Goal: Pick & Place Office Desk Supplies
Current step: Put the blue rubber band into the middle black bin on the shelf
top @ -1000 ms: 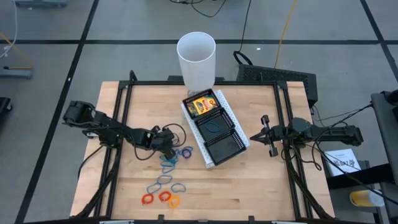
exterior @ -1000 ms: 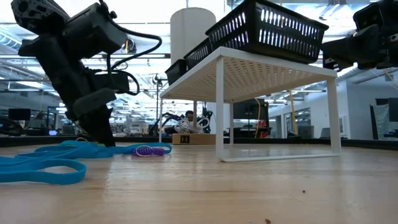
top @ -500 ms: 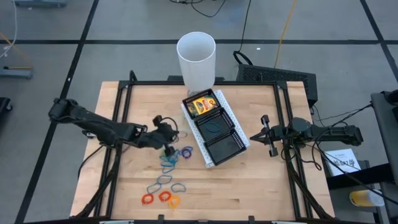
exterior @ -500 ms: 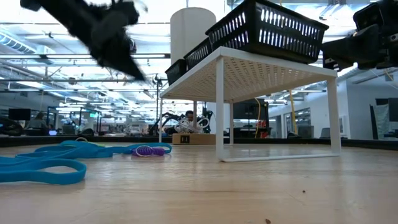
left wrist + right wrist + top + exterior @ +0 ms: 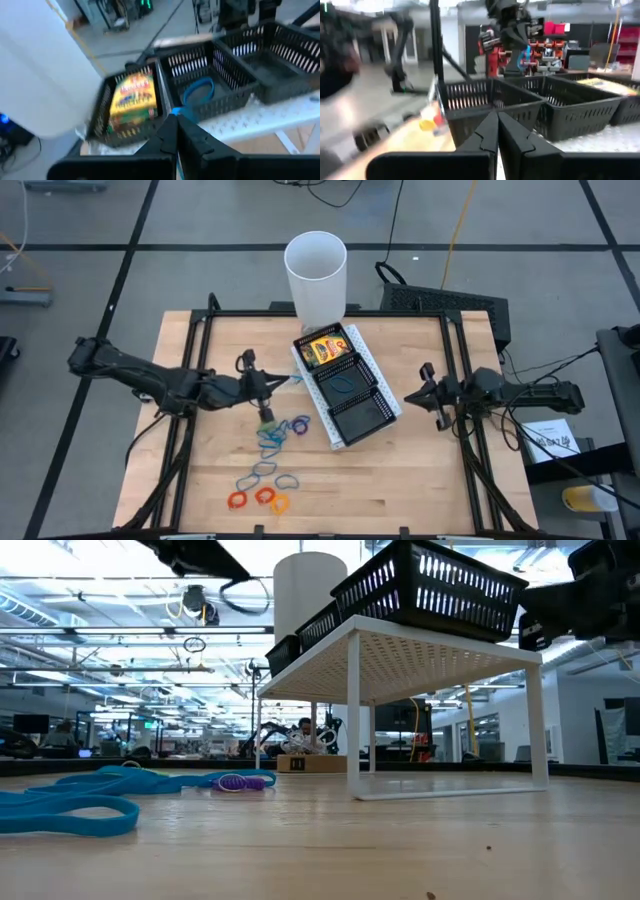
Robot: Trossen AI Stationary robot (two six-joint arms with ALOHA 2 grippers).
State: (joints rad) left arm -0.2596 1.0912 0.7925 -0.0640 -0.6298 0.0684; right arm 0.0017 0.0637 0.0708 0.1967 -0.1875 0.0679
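Just then the left gripper (image 5: 290,379) hung above the table (image 5: 410,460), its fingers pressed together on a thin blue rubber band (image 5: 179,114) that showed at their tips in the left wrist view. It was raised beside the left edge of the black mesh tray (image 5: 344,384), close to the middle compartment. The tray stood on a white perforated stand (image 5: 400,650) and lay slanted across the table's centre. In its compartment nearest the tall white cup (image 5: 316,275) lay a yellow-and-green crayon box (image 5: 325,348); the middle compartment held a blue band loop (image 5: 343,388); what the third held I could not tell.

Below the left gripper, on the wood, a cluster of loose bands (image 5: 280,430) in blue and purple lay just left of the tray. Nearer the front edge sat a few more loops, grey and blue (image 5: 262,473), and beyond them red and orange ones (image 5: 258,499).

The right gripper (image 5: 408,397) waited off the tray's right side, fingers pressed together and holding nothing, pointed toward the tray.

In the low view a person (image 5: 304,736) sat far off in the room behind the table.
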